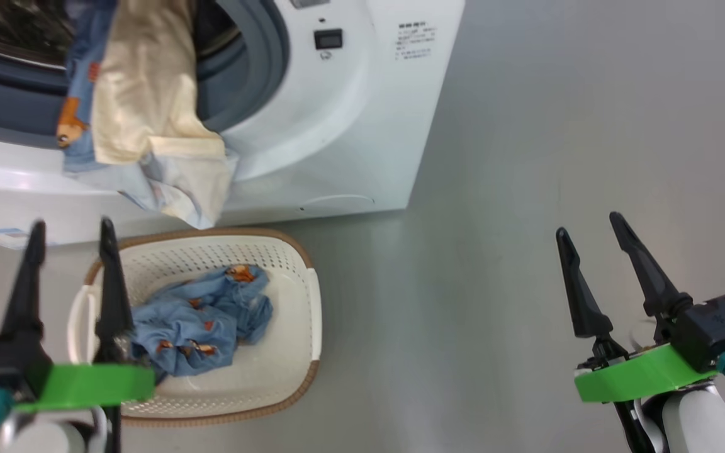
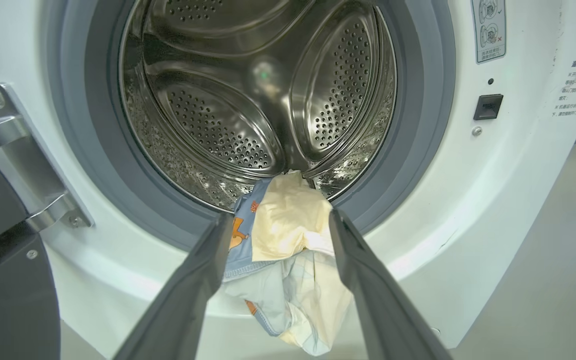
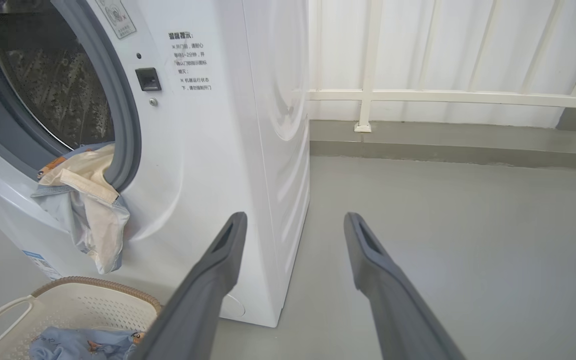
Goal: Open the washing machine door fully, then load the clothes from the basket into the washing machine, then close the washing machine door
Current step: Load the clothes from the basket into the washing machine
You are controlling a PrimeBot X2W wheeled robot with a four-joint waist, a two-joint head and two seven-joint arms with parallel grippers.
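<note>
The washing machine (image 1: 337,126) stands with its drum (image 2: 248,100) exposed. The washing machine door (image 2: 3,290) is swung out to the left on its metal hinge (image 2: 18,150). A cream-yellow garment (image 1: 148,94) with pale blue printed cloth hangs over the lower seal, half in and half out. A light blue printed garment (image 1: 199,321) lies in the basket (image 1: 299,371) on the floor before the machine. My left gripper (image 1: 73,223) is open above the basket's left side, and its fingers frame the hanging cloth (image 2: 288,225) without touching it. My right gripper (image 1: 588,223) is open and empty over bare floor to the right.
Grey floor (image 1: 557,126) stretches to the right of the machine. A white railing (image 3: 443,97) with a low grey kerb runs along the far side behind it. The basket (image 3: 68,305) sits close against the machine's front.
</note>
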